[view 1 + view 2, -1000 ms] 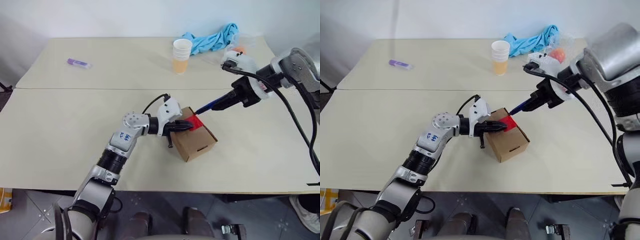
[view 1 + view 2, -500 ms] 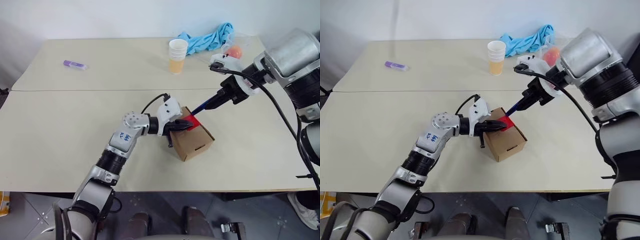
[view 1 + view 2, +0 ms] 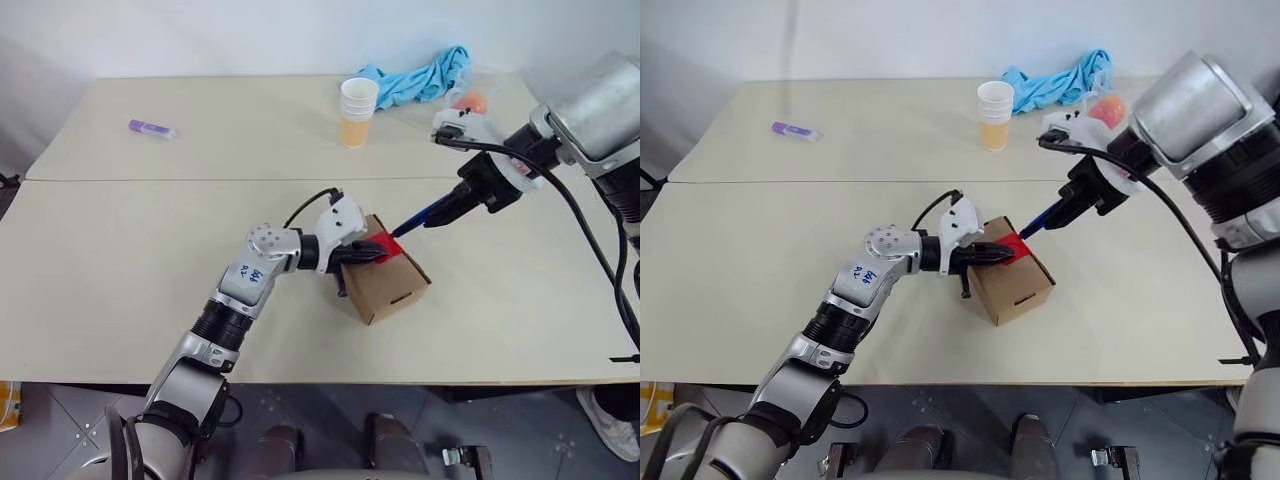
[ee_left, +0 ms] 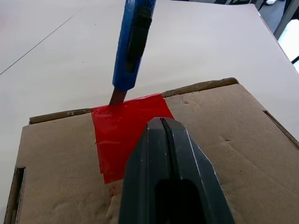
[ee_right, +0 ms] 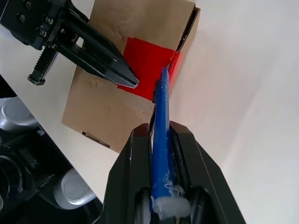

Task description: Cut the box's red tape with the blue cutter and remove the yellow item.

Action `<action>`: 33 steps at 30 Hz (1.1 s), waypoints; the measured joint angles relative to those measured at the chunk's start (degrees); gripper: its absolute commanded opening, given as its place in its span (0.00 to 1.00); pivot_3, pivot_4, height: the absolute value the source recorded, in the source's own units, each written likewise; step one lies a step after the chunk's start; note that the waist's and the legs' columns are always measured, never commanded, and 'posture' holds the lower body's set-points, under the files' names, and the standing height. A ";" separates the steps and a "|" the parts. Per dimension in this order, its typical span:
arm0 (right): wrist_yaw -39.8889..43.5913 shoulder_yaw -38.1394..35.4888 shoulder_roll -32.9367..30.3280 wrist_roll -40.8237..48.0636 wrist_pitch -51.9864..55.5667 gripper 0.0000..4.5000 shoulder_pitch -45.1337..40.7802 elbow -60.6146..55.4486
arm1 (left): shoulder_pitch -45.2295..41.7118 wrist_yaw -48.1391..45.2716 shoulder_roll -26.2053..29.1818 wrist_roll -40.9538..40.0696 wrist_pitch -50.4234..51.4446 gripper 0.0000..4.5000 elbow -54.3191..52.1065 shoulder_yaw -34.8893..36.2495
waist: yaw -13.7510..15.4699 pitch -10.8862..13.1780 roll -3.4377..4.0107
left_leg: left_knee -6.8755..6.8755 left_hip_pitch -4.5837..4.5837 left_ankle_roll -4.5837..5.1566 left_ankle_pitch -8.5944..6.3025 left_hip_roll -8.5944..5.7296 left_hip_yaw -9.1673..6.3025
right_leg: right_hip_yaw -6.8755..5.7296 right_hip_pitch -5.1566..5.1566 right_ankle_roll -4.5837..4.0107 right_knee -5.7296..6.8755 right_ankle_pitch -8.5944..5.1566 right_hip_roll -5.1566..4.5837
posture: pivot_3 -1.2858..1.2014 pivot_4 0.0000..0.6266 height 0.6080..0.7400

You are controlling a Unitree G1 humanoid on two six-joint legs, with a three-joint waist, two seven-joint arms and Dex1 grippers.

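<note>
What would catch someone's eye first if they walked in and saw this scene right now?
Probably the red tape on top of the cardboard box near the middle of the table, with the blue cutter held by the right gripper, its blade tip at the tape's edge. The left gripper, fingers shut, presses down on the tape. Farther back sit a paper cup and a crumpled blue cloth.

The box (image 3: pixel 385 279) sits at the near table's (image 3: pixel 120 290) middle — paper cup (image 3: pixel 359 112) and cloth (image 3: pixel 425 77) behind it, marker (image 3: pixel 152 128) far left behind.
</note>
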 measured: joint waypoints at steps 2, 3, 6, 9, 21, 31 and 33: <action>-0.26 -0.27 -0.27 0.29 0.94 0.03 0.19 -0.74 | -0.01 0.00 -0.01 0.00 0.16 0.00 -0.04 -0.08 | 0.03 0.00 0.00 | 0.00 0.00 0.00 0.00 0.00 0.00 | 0.00 0.00 0.00 0.00 0.00 0.00 | 0.52 0.24 1.00; -0.59 -0.52 -0.48 0.52 1.69 0.03 0.39 -1.39 | -0.02 0.00 -0.01 0.00 0.20 0.00 -0.07 -0.14 | 0.08 0.00 0.00 | 0.00 0.00 0.00 0.00 0.00 0.00 | 0.00 0.00 0.00 0.00 0.00 0.00 | 0.52 0.24 1.00; -1.12 -1.76 -1.78 1.25 3.01 0.03 1.80 -3.70 | -0.09 -0.03 -0.11 0.00 0.26 0.00 -0.09 -0.43 | 0.38 -0.01 -0.01 | 0.00 0.00 0.00 0.00 0.01 0.01 | 0.00 0.00 -0.01 -0.01 0.00 0.00 | 0.52 0.24 1.00; -2.09 -3.14 -3.68 2.63 4.41 0.03 4.38 -6.46 | -0.09 -0.07 -0.06 0.00 0.63 0.00 -0.20 -0.44 | 0.83 -0.02 -0.02 | 0.02 0.01 0.00 0.00 0.01 0.03 | 0.00 0.01 -0.01 -0.01 0.01 0.01 | 0.52 0.24 1.00; -7.22 -7.66 -3.94 5.52 6.53 0.03 9.12 -8.50 | -0.11 -0.06 0.20 0.00 1.60 0.00 -0.33 -0.40 | 0.84 -0.14 -0.03 | 0.04 0.10 -0.01 -0.01 0.08 0.19 | 0.06 0.01 -0.02 0.00 0.01 0.04 | 0.52 0.24 1.00; -12.84 -11.15 3.38 5.64 7.07 0.03 8.01 -1.01 | -0.09 -0.08 0.84 0.00 1.84 0.00 -0.38 -0.29 | 0.04 -0.20 -0.05 | 0.14 0.18 -0.02 -0.01 0.10 0.26 | 0.10 0.01 -0.06 0.02 0.04 0.04 | 0.52 0.24 1.00; -13.36 -11.17 4.15 6.01 7.52 0.03 7.23 0.30 | -0.10 -0.09 0.93 0.00 1.99 0.00 -0.46 -0.28 | -0.12 -0.20 -0.04 | 0.15 0.18 -0.02 -0.01 0.10 0.24 | 0.10 0.01 -0.07 0.03 0.04 0.04 | 0.52 0.24 1.00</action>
